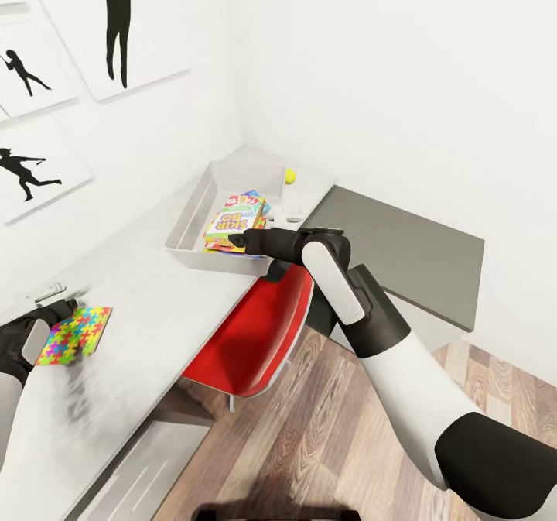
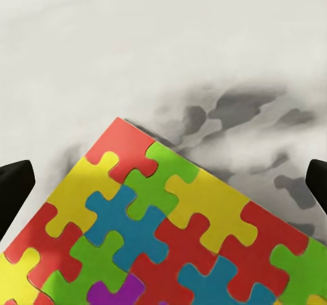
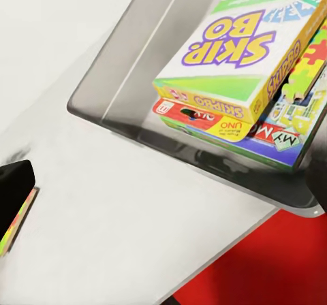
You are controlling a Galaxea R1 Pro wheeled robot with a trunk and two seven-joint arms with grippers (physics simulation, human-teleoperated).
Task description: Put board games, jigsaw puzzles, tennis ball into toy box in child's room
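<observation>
1. Far left of the head view: the left gripper (image 1: 48, 313) is low over the worktop (image 1: 139, 289), at the near edge of a jigsaw puzzle (image 1: 73, 334) that lies flat on the white top.
2. In the left wrist view the fingers (image 2: 13, 193) stand wide apart, one dark tip at each side, spread and released, nothing between them but the puzzle (image 2: 163, 230) below. Whether the tips touch the puzzle cannot be told.
3. Wall behind the worktop: white panels with black silhouette figures (image 1: 23, 166).
4. Centre: the toy box (image 1: 193, 215), a shallow grey tray, sits on the worktop near the corner of the room. Inside it is a stack of board games (image 1: 230, 227); the top one has a green edge and a "SKIP BO" cover (image 3: 231, 53). A bit of jigsaw pattern (image 3: 315, 63) shows beside the top box, inside the tray.
5. Past the tray, toward the corner, a small yellow tennis ball (image 1: 290, 176) rests on the worktop, apart from the tray.
6. The right gripper (image 1: 241, 239) hovers at the near rim of the toy box, just beside the game stack. Its fingers look apart and hold nothing.
7. Below the worktop edge: a red chair (image 1: 259, 335).
8. Right: a dark grey surface (image 1: 402, 254), wood floor (image 1: 333, 443) below.
</observation>
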